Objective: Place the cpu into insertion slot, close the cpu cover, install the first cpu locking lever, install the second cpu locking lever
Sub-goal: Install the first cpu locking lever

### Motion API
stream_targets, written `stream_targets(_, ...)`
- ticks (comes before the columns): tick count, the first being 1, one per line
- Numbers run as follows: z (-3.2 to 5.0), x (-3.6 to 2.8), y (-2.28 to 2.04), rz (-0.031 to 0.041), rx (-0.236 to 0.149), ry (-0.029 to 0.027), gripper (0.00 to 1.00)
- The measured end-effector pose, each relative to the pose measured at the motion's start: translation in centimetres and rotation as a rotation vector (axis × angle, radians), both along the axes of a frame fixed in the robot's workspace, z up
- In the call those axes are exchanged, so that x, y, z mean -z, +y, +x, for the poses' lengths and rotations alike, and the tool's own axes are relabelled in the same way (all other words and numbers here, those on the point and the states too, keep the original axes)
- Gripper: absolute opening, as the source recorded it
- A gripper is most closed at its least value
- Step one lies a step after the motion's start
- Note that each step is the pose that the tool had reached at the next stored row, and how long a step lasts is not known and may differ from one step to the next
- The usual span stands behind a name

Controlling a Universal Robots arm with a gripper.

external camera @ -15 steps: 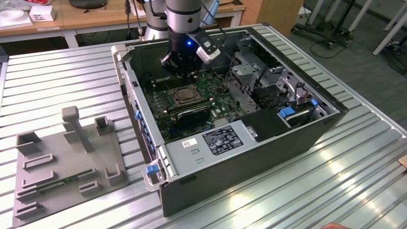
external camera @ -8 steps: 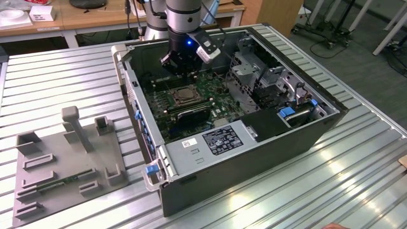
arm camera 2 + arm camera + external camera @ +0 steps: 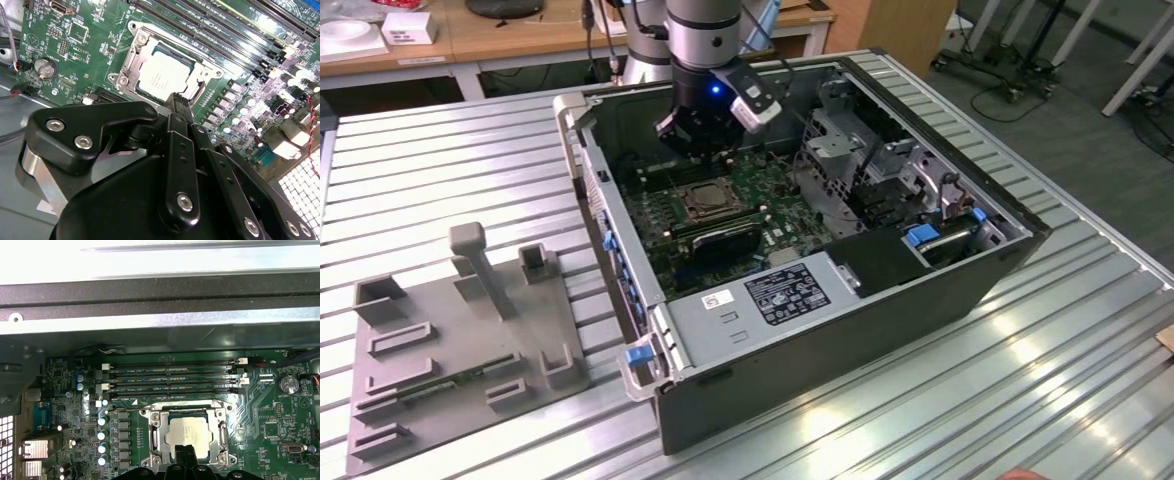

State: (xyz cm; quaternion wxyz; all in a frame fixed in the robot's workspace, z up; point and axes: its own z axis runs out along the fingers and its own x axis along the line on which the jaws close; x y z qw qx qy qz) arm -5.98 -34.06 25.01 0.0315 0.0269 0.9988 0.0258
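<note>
Jaws of the single gripper (image 3: 176, 100) are drawn together with nothing clamped between them, as both wrist views show. We read this as a pressing or probing posture, not a carrying one. The cpu (image 3: 192, 434) lies flat in the insertion slot (image 3: 707, 200) with its silvery top facing up, so the chip needs no holding. The cpu cover (image 3: 134, 52) lies down around the chip as a metal frame, its cut-out leaving the top exposed; we cannot tell how the cover is fastened. The slot sits on the green motherboard (image 3: 270, 410), just beside the long memory slots (image 3: 172, 375). The board lies flat inside the open computer case (image 3: 854, 340), which rests on its side on the ribbed bench (image 3: 454, 150), presumably so that the arm can reach it from above. Relative to the jaws, the cpu lies just ahead of and below the closed tips. In the first wrist view the tips overlap the chip's nearer edge. In the second wrist view they stand at the rim of the slot, and we cannot tell whether they touch it.
</note>
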Motion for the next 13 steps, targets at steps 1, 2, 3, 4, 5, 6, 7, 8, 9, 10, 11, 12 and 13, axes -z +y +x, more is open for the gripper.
stream_targets(1, 0.00, 0.00, 0.00, 0.0000, 0.000, -0.0001, 0.11)
stream_targets(2, 0.00, 0.00, 0.00, 0.0000, 0.000, -0.0001, 0.11)
stream_targets(3, 0.00, 0.00, 0.00, 0.0000, 0.000, -0.0001, 0.11)
stream_targets(4, -0.01, 0.00, 0.00, 0.0000, 0.000, -0.0001, 0.11)
stream_targets(5, -0.01, 0.00, 0.00, 0.0000, 0.000, -0.0001, 0.11)
stream_targets(6, -0.01, 0.00, 0.00, 0.0000, 0.000, -0.0001, 0.11)
stream_targets(7, -0.01, 0.00, 0.00, 0.0000, 0.000, -0.0001, 0.11)
stream_targets(8, -0.03, 0.00, 0.00, 0.0000, 0.000, -0.0001, 0.11)
stream_targets(9, -0.08, 0.00, 0.00, 0.0000, 0.000, -0.0002, 0.11)
stream_targets(10, -0.17, 0.00, -0.01, 0.0000, 0.000, -0.0004, 0.11)
stream_targets(11, -0.30, 0.00, -0.01, 0.0000, 0.000, -0.0009, 0.11)
stream_targets(12, -0.45, 0.00, -0.01, 0.0000, 0.000, -0.0016, 0.11)
stream_targets(13, -0.61, 0.01, -0.02, 0.0001, 0.000, -0.0022, 0.11)
